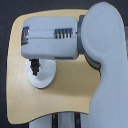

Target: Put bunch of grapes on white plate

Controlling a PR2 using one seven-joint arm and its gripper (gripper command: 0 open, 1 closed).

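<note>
Grapes: 1 bunch of grapes (34,66), dark cluster hanging beneath the gripper (35,62), directly over the white plate (41,76). Grip: you appear clenched on the bunch, though the arm hides most of the fingers. Risk: release too near the rim and the grapes may roll onto the table (70,85).
</note>
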